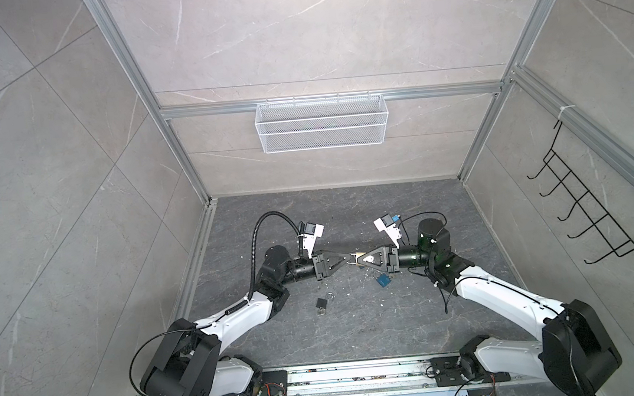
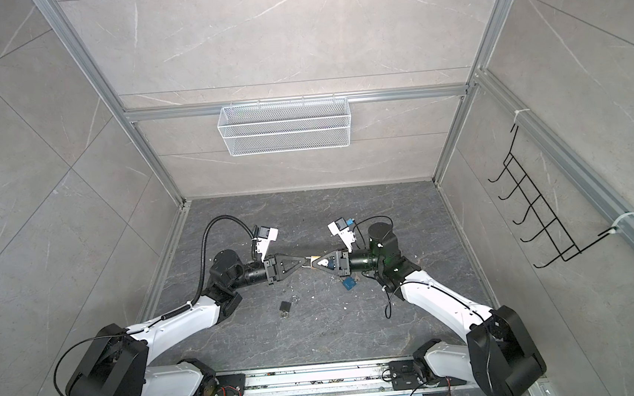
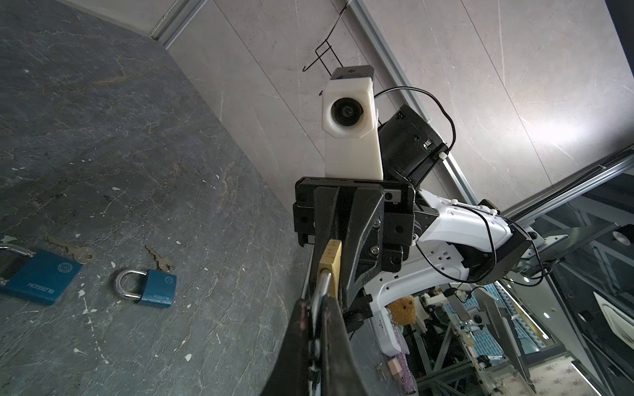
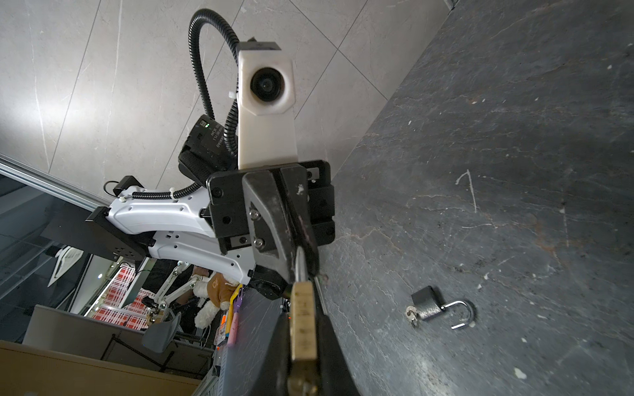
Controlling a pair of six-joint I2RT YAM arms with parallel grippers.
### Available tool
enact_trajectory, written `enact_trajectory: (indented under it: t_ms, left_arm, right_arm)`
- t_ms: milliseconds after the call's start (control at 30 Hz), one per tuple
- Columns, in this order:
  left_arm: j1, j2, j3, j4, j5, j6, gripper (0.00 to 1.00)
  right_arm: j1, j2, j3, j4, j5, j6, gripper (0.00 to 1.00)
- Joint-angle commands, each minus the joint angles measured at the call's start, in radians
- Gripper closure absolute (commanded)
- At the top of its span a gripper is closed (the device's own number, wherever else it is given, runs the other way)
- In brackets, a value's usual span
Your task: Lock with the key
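Nearest the arm bases, a small black padlock (image 1: pixel 320 304) lies on the table (image 1: pixel 357 331) with its shackle swung open, and a blue padlock (image 1: pixel 382 279) lies further in. Just beyond, lifted off the table, the brass padlock (image 4: pixel 303 319) hangs between the two tools. It looks dense, rigid and smooth-sided, so it is likely to slip or twist unless pinched across its flat faces. The right gripper (image 4: pixel 303 346) is clamped on the body that way. The left gripper (image 3: pixel 317 308) is fully closed on the steel shackle (image 4: pixel 301 265). I cannot tell if a key sits in the keyhole. A wire basket (image 1: pixel 321 129) hangs on the far wall.
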Motion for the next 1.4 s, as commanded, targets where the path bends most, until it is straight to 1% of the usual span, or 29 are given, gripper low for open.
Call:
enact_trajectory:
  t_ms: [0,133,300,400,500,567,667,733,800,1233,1367]
  left_arm:
    - [-0.097,0.011,0.051,0.041,0.092,0.054,1.0]
    - [-0.131,-0.009,0.074,-0.06,0.11,0.129,1.0]
    - [-0.152,-0.025,0.082,-0.113,0.108,0.17,1.0]
    - [-0.15,-0.053,0.072,-0.161,0.058,0.199,1.0]
    - [-0.127,-0.087,0.053,-0.2,-0.038,0.203,1.0]
    - [-0.085,-0.098,0.031,-0.198,-0.085,0.181,1.0]
    - [-0.018,-0.089,0.007,-0.157,-0.09,0.119,1.0]
    - [0.014,-0.083,-0.002,-0.139,-0.081,0.095,1.0]
    - [0.028,-0.082,-0.009,-0.127,-0.068,0.09,1.0]
    - [0.051,-0.096,-0.018,-0.143,-0.06,0.098,1.0]
    - [0.057,-0.095,-0.018,-0.143,-0.051,0.102,1.0]
  right_arm:
    - [0.05,0.039,0.053,0.045,0.019,-0.015,1.0]
    - [0.064,0.065,0.073,0.061,0.017,-0.014,1.0]
    - [0.095,0.103,0.088,0.088,0.022,-0.001,1.0]
    - [0.095,0.092,0.081,0.071,0.039,-0.008,1.0]
    - [0.094,0.071,0.062,0.05,0.049,-0.017,1.0]
    - [0.093,0.054,0.047,0.04,0.055,-0.021,0.94]
    - [0.087,0.027,0.027,0.034,0.062,-0.024,0.82]
    - [0.084,0.012,0.016,0.031,0.066,-0.023,0.77]
    - [0.079,-0.003,0.008,0.027,0.071,-0.024,0.75]
    - [0.051,-0.023,-0.011,0.049,0.072,-0.007,0.73]
    - [0.049,-0.022,-0.022,0.075,0.074,0.008,0.78]
